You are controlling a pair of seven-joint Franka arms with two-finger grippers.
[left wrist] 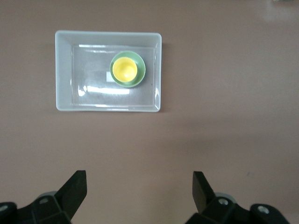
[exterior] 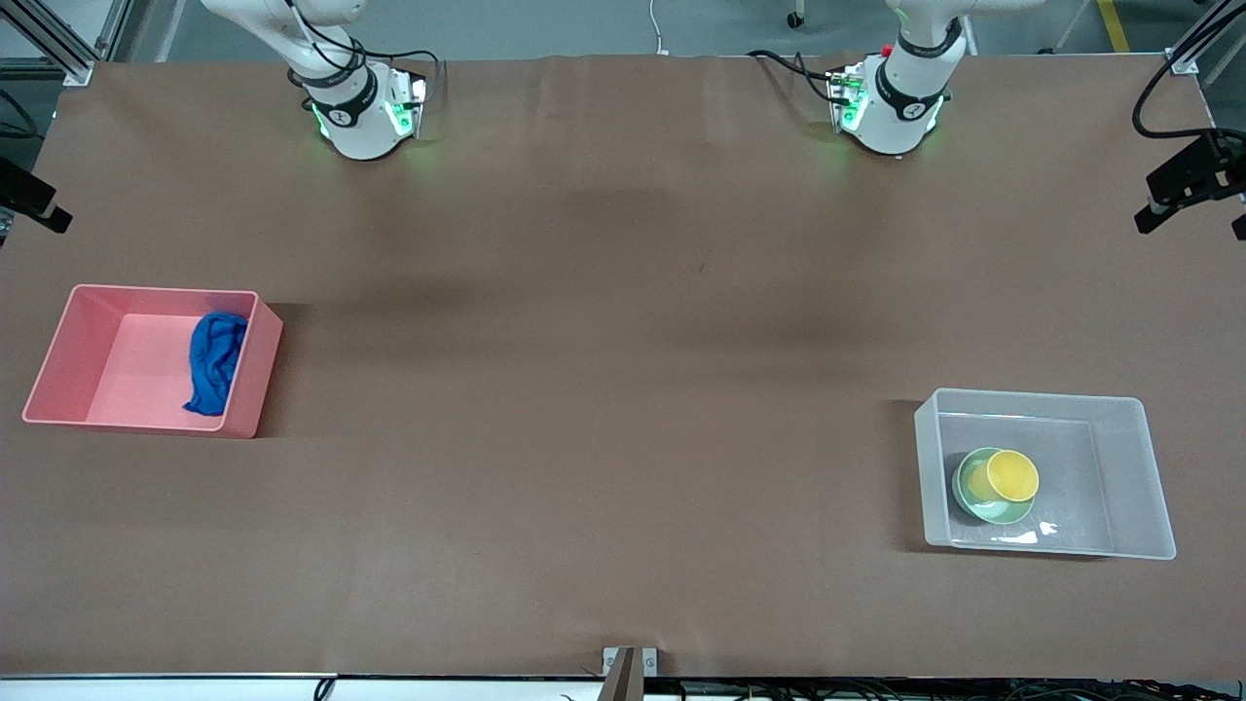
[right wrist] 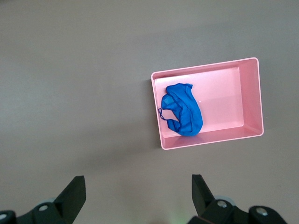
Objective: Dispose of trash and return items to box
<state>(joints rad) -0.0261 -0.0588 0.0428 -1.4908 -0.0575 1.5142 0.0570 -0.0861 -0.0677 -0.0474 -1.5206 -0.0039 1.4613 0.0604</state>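
Note:
The blue rag (exterior: 215, 362) lies in the pink bin (exterior: 68, 341) at the right arm's end of the table; both show in the right wrist view, rag (right wrist: 183, 109) in bin (right wrist: 250, 95). The yellow cup (exterior: 1012, 475) sits in the mint-green bowl (exterior: 970, 487) inside the clear box (exterior: 1129, 477) at the left arm's end; the left wrist view shows cup (left wrist: 125, 69), bowl (left wrist: 139, 74) and box (left wrist: 63, 70). My left gripper (left wrist: 139, 186) is open and empty, high over bare table. My right gripper (right wrist: 138, 189) is open and empty, high over bare table. Both grippers show in the front view.
Both arm bases (exterior: 365, 107) (exterior: 891, 102) stand at the table edge farthest from the front camera. A black gripper (exterior: 1188, 180) sits at the left arm's end, another (exterior: 29, 200) at the right arm's end. Brown table (exterior: 604, 389) spreads between the bins.

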